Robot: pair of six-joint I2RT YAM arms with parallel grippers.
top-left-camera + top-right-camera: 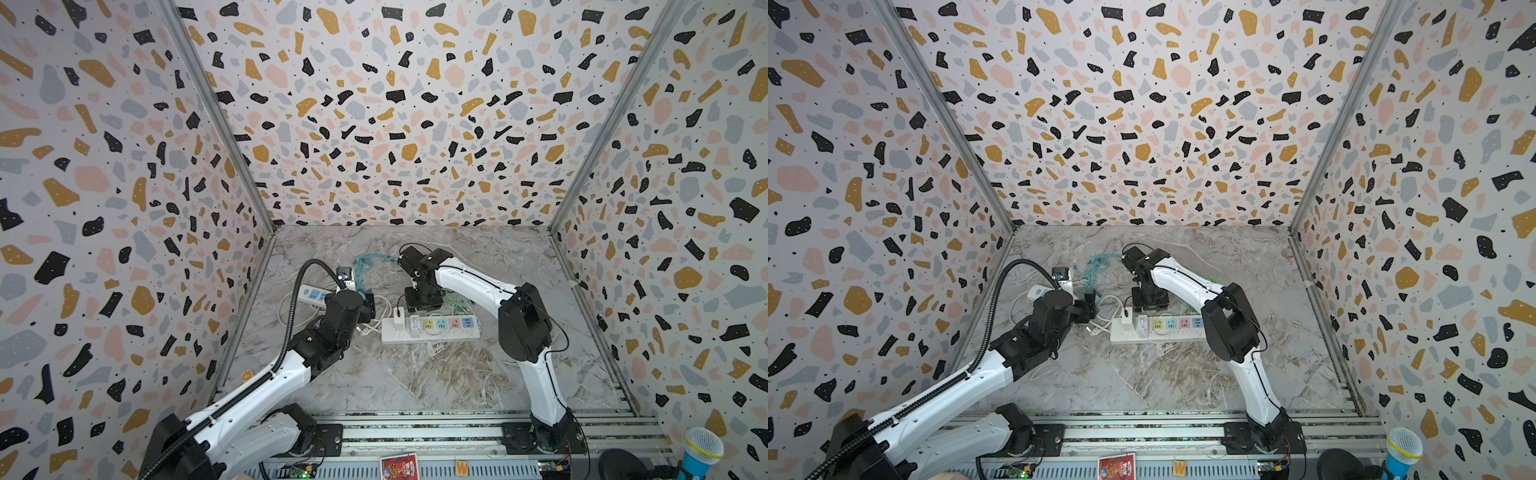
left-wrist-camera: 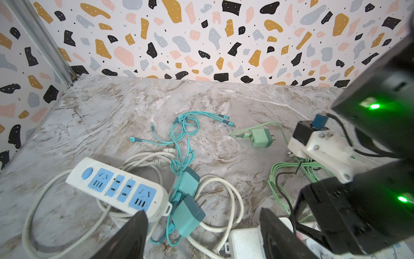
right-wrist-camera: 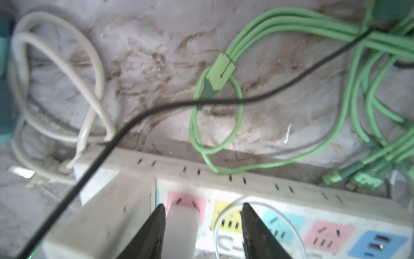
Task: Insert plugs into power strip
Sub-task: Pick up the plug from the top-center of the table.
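My right gripper [image 3: 203, 231] stands over the coloured power strip [image 3: 257, 188] with its jaws spread. The white plug [image 3: 182, 226] sits between them in the pink socket, with one finger [image 3: 152, 235] just beside it and the other clearly apart, so I am not pinching it. I cannot tell if this plug is pushed fully home. If I lift away at a slant, the near finger may rub the plug and tip it loose. A thin white cable [image 3: 215, 226] also loops around the far finger and could catch on it. My left gripper [image 2: 202, 213] is wide open too and holds nothing. It hovers over one teal plug [image 2: 187, 216] and a second teal plug [image 2: 187, 181], which lie on the table [image 2: 112, 107] beside a second strip [image 2: 116, 186] with blue sockets. Their teal cables [image 2: 178, 119] are tangled together and cross a thick white cord [image 2: 237, 199], so I judge that picking up one plug may drag the other along. The mint green plug [image 2: 261, 138] lies apart, farther back.
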